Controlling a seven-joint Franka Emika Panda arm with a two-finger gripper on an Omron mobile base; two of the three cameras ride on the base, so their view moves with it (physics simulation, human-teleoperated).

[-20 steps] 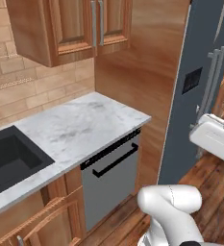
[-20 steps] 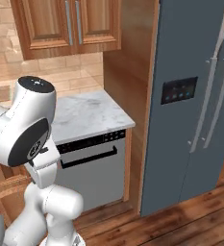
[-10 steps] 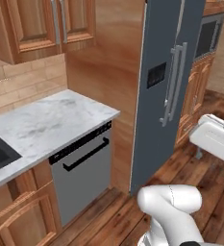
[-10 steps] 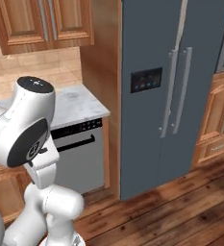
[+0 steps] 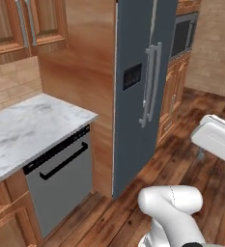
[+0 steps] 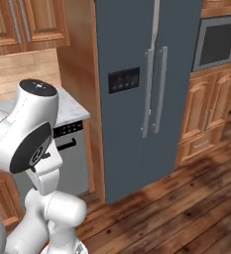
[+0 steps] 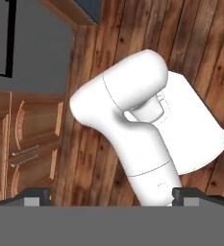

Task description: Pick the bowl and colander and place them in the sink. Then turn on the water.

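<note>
Counter of white marble [image 5: 32, 128] at left carries nothing; grey steel refrigerator [image 6: 142, 89] stands right of it. Bowl, colander and sink are out of sight, but one thing already lay in the sink earlier, so part of the job is likely done. Gripper [image 7: 111, 197] gapes wide, empty, over wood floor [image 7: 200, 57].

The marble bench [image 5: 32, 128] top is seen bare and open from above. Passage to its right is blocked by a wooden side panel [image 5: 87, 62] and the tall grey refrigerator [image 5: 140, 82]. Open wooden floor [image 6: 186, 203] is left before the refrigerator.
</note>
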